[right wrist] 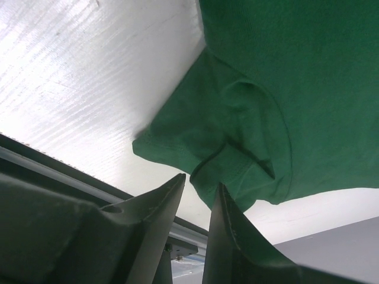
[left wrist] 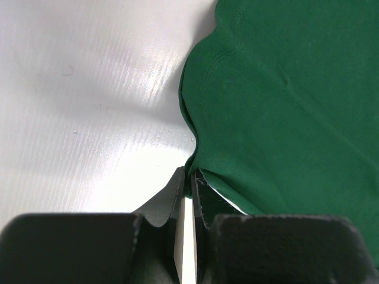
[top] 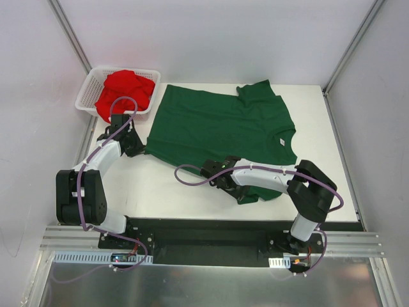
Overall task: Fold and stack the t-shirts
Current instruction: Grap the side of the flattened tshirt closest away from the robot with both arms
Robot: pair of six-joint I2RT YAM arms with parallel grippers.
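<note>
green t-shirt (top: 217, 121), white neck label (top: 279, 142) unreadable

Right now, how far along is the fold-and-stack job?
Done: the green t-shirt lies spread flat on the table, with no fold made. In hand: the left gripper is shut on its hem edge; the right gripper sits at the near sleeve, jaws apart, no grip visible. Left: every fold, then the red t-shirt, crumpled in the white basket, then stacking.
</note>
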